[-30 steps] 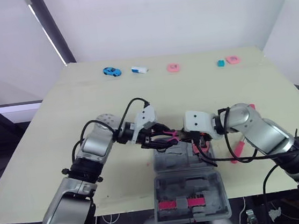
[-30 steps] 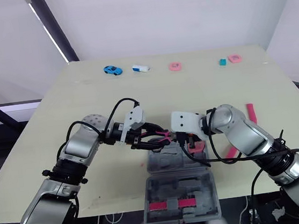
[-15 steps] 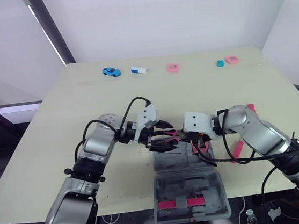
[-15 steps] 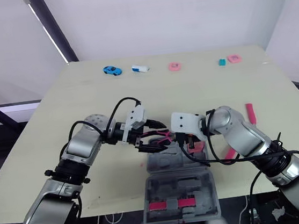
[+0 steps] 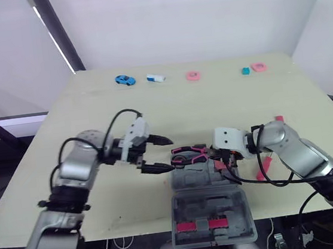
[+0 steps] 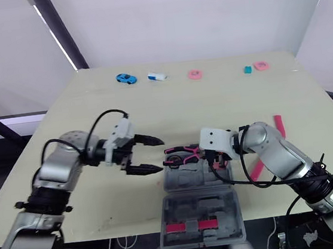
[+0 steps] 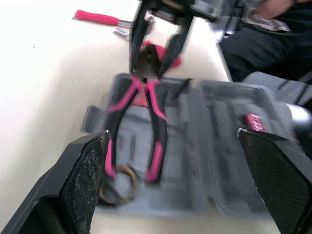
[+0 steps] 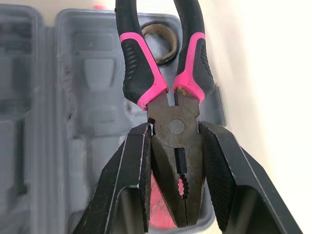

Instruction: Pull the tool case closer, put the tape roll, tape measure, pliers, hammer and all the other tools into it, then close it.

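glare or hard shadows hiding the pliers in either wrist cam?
Right wrist view: table washes out near white beside the tool case; pliers in the right gripper carry no glare. Left wrist view: table bright, case evenly lit, no hard shadow across the pliers.

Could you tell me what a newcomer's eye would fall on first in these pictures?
First, the pink-and-black pliers, clamped at the head in the jaws of the right gripper over the open grey tool case at front centre. Next, the left gripper beside the case on its left, jaws wide open and empty. A brown tape roll lies in the case near the pliers' handles.
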